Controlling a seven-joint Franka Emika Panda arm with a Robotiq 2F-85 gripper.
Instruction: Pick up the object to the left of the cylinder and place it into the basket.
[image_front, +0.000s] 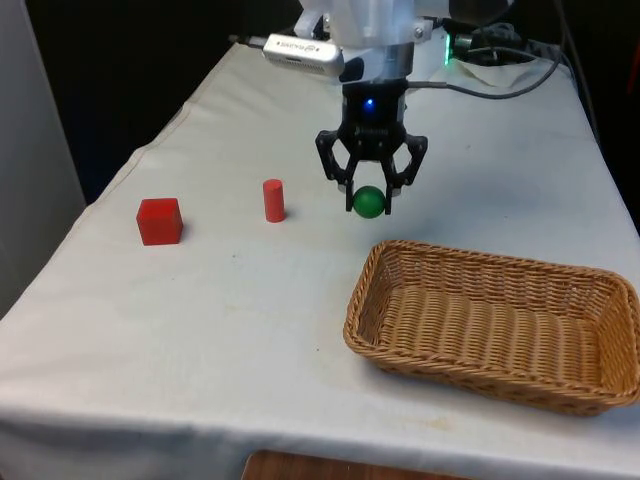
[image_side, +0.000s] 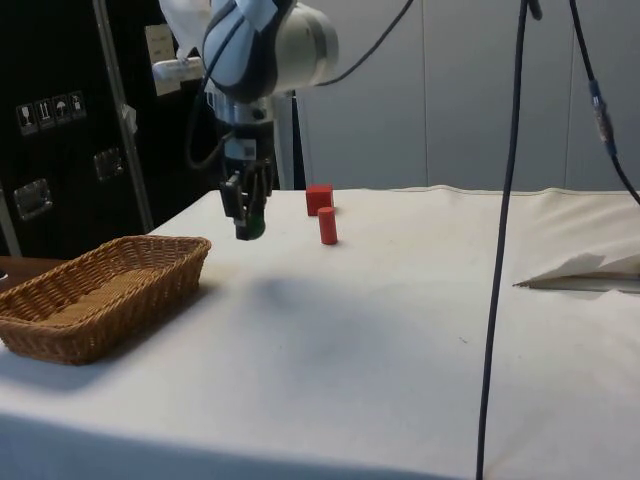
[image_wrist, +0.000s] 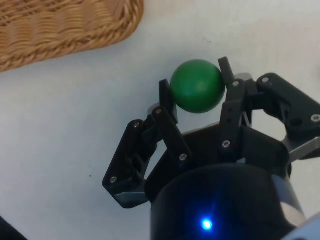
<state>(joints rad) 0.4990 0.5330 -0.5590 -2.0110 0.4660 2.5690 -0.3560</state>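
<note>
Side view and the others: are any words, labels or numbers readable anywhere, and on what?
On the dark cabinet, a sticker: pictograms, too small to read.
Higher up, a pale label: print too blurred to read.
The red cube, red cylinder, green ball and basket: no text.

Bare white cloth on the desk (image_front: 250, 330) lies open between the red upright cylinder (image_front: 274, 200), the red cube (image_front: 160, 221) and the woven wicker basket (image_front: 420, 262). The basket's mouth is open from above, and its raised rim is the 1 barrier. Cylinder and cube stand well apart at the front view's left.
</note>
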